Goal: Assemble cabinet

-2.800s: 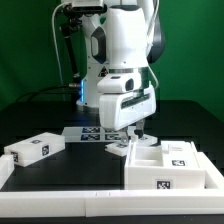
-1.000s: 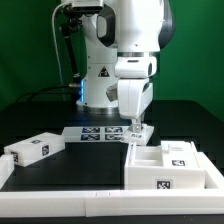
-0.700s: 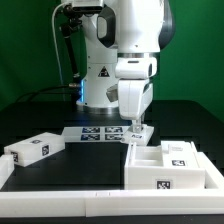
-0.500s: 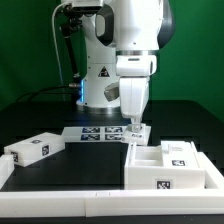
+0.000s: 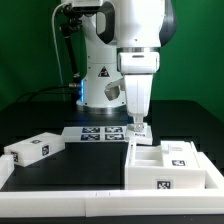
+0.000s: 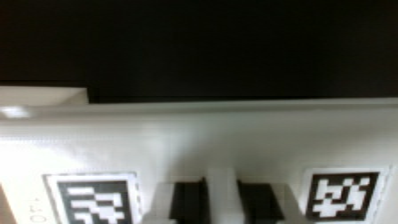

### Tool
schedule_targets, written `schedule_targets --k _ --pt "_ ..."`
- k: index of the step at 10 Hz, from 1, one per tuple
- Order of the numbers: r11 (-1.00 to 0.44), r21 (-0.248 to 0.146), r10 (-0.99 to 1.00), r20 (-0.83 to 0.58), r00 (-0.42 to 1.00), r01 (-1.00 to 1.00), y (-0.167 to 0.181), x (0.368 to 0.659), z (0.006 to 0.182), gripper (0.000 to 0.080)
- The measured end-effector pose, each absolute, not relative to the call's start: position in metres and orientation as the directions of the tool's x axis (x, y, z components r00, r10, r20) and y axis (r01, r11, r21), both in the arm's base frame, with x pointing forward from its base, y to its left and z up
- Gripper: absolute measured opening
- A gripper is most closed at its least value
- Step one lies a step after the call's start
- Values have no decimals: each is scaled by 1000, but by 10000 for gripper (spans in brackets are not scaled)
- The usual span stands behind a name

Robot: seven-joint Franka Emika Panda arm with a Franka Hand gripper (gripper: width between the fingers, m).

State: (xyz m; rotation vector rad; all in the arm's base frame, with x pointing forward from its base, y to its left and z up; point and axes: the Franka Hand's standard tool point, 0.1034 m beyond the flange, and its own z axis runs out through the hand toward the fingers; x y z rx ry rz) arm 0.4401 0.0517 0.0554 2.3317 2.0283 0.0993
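My gripper [image 5: 138, 124] points down, just above the far left corner of the open white cabinet box [image 5: 165, 168]. It is shut on a small white tagged panel [image 5: 140, 131], which hangs clear of the table. In the wrist view the panel [image 6: 214, 140] fills the lower half, with a tag on either side of my gripper [image 6: 224, 200]. The dark fingers [image 6: 187, 202] clamp a thin white rib between them. A tagged panel covers the right part of the box's top. A white drawer block [image 5: 32, 150] lies at the exterior view's left.
The marker board [image 5: 98, 133] lies flat on the black table behind the box, beside the gripper. The robot base [image 5: 100, 80] stands behind it. A white ledge [image 5: 60, 195] runs along the table's front edge.
The arm has straightened up and lifted the panel off the table by the box's left corner. Over the last second it has stayed in about the same place.
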Motion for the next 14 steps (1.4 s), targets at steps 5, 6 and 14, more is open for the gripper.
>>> schedule_targets --k 5,6,14 --pt "-149 75 989 18 148 986 59 446 55 70" --pt "-151 78 989 19 150 985 58 449 55 70" --pt "-137 78 991 16 136 988 42 456 52 70"
